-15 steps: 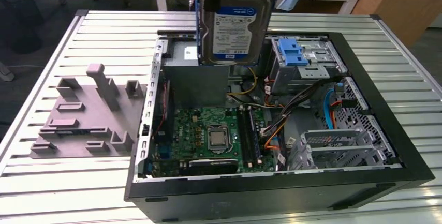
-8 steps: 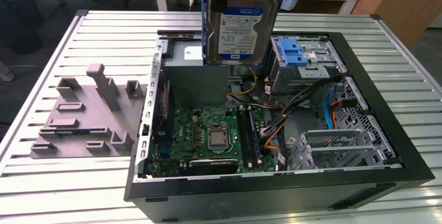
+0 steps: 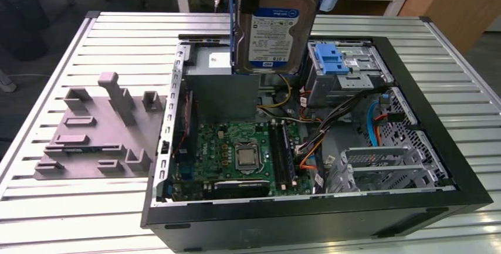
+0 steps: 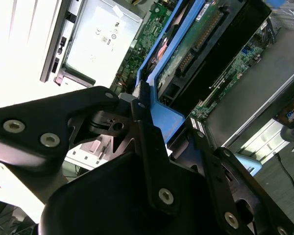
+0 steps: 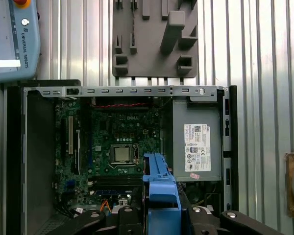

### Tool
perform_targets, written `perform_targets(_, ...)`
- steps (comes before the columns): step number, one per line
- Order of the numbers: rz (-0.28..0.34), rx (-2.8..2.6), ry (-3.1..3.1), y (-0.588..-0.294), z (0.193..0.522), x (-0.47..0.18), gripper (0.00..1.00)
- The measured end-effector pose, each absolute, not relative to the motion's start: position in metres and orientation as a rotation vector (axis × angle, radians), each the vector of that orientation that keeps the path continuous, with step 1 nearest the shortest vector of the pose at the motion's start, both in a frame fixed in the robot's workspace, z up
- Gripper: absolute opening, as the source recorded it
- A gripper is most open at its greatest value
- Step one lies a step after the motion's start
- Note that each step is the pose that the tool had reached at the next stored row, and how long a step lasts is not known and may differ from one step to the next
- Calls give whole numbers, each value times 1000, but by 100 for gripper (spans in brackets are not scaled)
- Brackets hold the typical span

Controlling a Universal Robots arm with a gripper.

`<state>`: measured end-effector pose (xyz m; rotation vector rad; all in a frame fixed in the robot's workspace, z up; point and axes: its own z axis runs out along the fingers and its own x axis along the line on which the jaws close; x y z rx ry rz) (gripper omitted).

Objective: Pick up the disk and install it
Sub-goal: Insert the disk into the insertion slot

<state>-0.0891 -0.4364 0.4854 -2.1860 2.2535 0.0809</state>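
The disk (image 3: 274,31), pinched upright in the gripper (image 4: 166,120), clear above the open case (image 3: 313,216).

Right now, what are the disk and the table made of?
Disk: looks like silver-grey metal with a dull sheen. Its frame seems to be blue plastic, smooth and matte. Table: probably bare metal, with pale ribbed slats catching glare.

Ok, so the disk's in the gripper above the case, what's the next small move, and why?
Probably carry it toward the exterior view's right, over the cage with the blue latch. The gripper is shut on the disk, which hangs upright above the grey box, beside the cage rather than over it.
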Motion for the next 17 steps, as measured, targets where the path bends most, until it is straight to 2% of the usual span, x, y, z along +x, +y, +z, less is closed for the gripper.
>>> perform_targets(17, 81, -2186, 2254, -443, 485, -80, 36)
